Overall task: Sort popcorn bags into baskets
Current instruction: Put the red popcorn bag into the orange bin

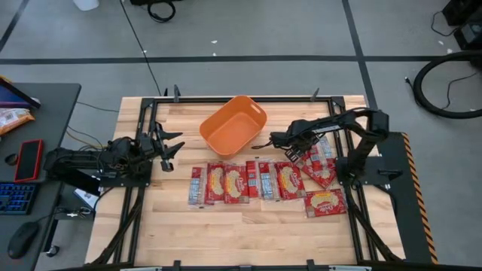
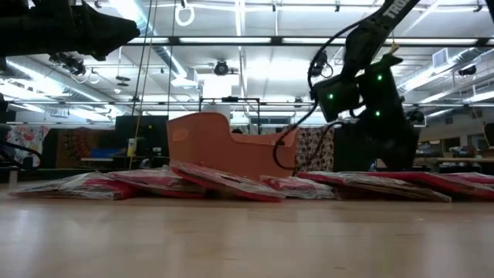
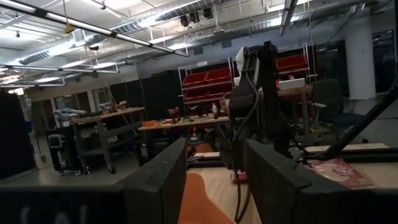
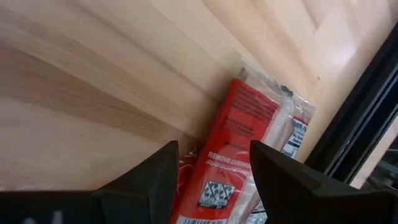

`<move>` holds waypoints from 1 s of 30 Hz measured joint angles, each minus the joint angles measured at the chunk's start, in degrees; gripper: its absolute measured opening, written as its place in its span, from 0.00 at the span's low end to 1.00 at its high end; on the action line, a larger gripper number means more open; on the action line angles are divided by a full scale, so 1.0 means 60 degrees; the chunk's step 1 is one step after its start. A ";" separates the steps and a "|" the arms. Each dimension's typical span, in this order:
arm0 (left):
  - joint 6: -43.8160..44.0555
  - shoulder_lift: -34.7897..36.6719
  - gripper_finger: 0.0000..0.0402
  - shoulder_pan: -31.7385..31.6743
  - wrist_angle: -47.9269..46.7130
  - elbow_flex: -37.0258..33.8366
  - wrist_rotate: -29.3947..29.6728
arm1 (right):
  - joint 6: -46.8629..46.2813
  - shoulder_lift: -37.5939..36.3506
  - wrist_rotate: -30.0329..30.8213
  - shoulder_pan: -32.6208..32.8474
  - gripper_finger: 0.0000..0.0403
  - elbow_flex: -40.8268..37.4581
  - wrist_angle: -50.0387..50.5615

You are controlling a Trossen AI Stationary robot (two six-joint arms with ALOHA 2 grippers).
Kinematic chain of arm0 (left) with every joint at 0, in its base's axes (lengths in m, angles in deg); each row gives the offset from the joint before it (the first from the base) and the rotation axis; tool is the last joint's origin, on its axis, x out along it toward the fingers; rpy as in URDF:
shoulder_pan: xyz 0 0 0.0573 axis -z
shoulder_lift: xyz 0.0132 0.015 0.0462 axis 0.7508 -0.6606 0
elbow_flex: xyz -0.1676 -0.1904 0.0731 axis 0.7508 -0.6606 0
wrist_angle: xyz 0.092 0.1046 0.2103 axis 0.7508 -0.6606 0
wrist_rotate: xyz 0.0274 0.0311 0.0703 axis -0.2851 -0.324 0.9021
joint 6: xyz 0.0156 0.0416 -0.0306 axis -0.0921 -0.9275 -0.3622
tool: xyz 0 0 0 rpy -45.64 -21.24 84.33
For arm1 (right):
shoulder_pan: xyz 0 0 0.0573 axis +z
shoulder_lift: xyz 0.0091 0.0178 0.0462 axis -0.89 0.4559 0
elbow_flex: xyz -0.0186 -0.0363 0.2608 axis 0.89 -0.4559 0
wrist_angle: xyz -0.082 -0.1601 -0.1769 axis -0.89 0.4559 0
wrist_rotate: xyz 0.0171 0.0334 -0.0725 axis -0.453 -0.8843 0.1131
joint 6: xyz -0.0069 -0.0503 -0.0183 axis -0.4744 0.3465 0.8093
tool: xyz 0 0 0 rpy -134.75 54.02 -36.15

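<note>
Right gripper (image 1: 265, 142) spread, empty, over bags (image 1: 248, 181) by tub (image 1: 233, 123). Left gripper (image 1: 172, 147) spread, parked. Step: picking. Next: descend, pinch one bag (image 4: 239, 140).

We see two dark, near-black arms built of jointed segments. The left arm (image 1: 90, 159) carries bundled black cabling along its links; the right arm (image 1: 354, 132) shows a rounded elbow housing and a loose black cable looping beside it in the low view. In that view its wrist block bears small green indicator lights, and white lettering marks the upper link. The left gripper (image 3: 211, 180) and the right gripper (image 4: 211, 180) each end in two thick, matte-black, blocky fingers.
</note>
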 joint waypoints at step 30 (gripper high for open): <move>0.0062 -0.0004 0.41 0.0000 -0.0169 0.0000 0.0001 | 0.0515 0.0480 -0.0047 0.0102 0.03 -0.0048 0.0695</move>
